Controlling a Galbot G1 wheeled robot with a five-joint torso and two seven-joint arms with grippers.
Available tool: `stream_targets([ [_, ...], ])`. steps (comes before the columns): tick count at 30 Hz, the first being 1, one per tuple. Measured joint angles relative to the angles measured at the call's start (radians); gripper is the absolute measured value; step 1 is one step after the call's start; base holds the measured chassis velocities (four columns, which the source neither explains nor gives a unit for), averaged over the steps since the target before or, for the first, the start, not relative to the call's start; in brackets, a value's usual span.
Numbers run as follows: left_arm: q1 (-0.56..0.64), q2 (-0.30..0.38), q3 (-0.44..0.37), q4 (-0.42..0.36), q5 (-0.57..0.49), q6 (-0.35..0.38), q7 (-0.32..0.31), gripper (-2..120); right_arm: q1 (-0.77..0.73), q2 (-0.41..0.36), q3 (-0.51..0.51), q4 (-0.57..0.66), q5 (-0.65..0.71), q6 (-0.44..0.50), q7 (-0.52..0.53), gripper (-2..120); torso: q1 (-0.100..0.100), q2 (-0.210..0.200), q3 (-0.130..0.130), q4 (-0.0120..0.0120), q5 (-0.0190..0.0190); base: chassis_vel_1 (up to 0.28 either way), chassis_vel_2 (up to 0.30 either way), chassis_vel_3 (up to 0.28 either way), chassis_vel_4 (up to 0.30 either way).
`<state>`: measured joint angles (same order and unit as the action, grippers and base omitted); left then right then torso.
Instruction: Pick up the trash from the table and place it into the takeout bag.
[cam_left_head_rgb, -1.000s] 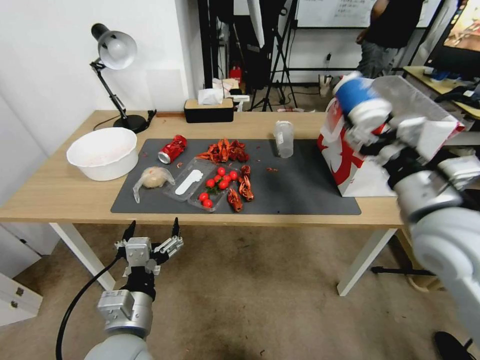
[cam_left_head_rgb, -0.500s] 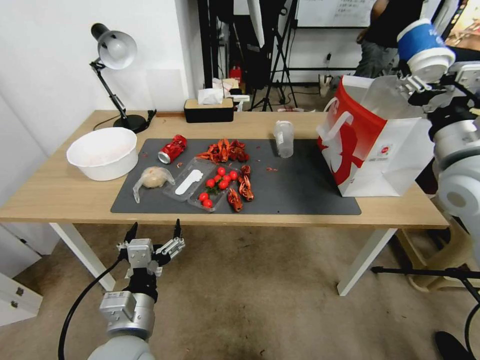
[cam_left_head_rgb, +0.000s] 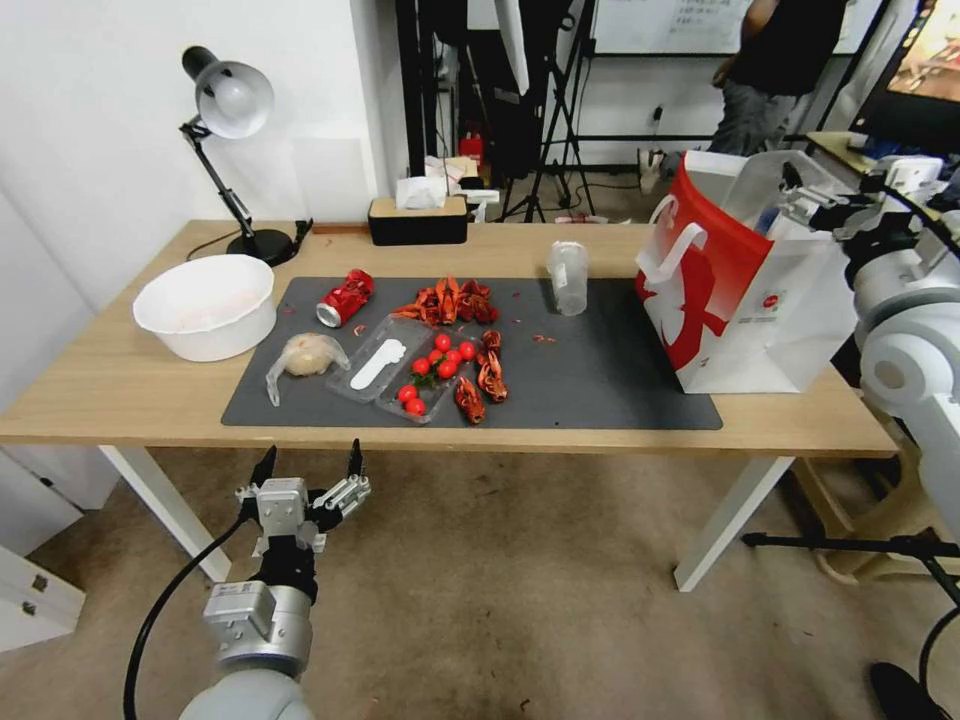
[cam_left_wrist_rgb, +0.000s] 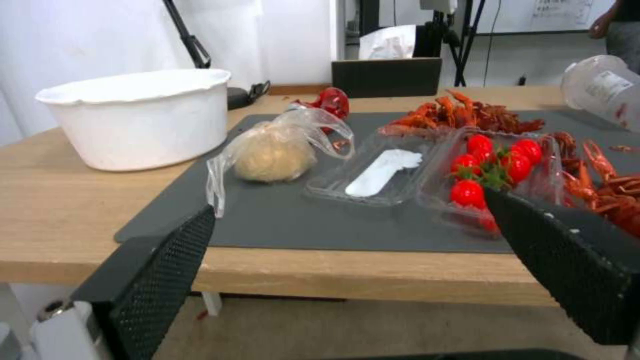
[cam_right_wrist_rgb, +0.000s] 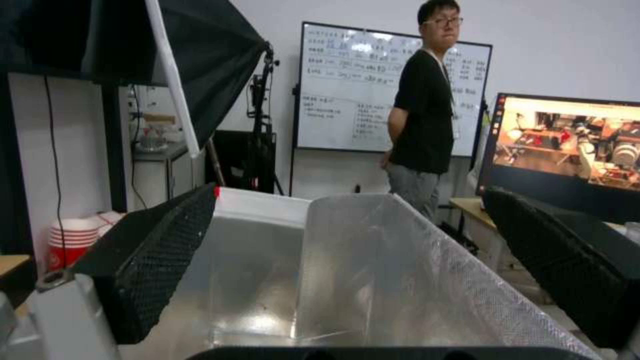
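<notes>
Right pincer (cam_left_head_rgb: 800, 200) empty, spread over takeout bag (cam_left_head_rgb: 745, 300) mouth.

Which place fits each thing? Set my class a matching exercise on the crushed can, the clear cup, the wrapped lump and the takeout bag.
Things:
1. crushed red can
2. clear plastic cup
3. wrapped pale lump
4. takeout bag

Places:
A. standing at the mat's right end
B. mat's far edge, right of the crayfish shells
C. nearest the white bowl, mat's near-left part
D. lying at the mat's far-left corner

Pairs: 1-D, 2-B, 3-C, 4-A
</notes>
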<state>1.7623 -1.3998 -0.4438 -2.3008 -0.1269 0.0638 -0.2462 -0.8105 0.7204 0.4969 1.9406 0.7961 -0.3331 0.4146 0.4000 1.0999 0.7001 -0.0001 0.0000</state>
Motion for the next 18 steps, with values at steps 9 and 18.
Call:
stream_targets([
  [9, -0.005, 0.011, -0.003, 0.001, -0.003, 0.000, -0.010, 100, -0.012, 0.022, -0.013, 0.033, -0.021, 0.024, -0.011, 100, 0.000, 0.000, 0.000, 0.0001, -0.0001, 0.000, 0.000, 0.000, 0.000],
  [18, -0.010, 0.030, -0.002, -0.003, -0.017, 0.000, -0.011, 100, -0.172, 0.038, 0.025, 0.239, 0.119, 0.089, -0.026, 100, 0.000, 0.000, 0.000, 0.0001, -0.0002, 0.000, 0.000, 0.000, 0.000],
])
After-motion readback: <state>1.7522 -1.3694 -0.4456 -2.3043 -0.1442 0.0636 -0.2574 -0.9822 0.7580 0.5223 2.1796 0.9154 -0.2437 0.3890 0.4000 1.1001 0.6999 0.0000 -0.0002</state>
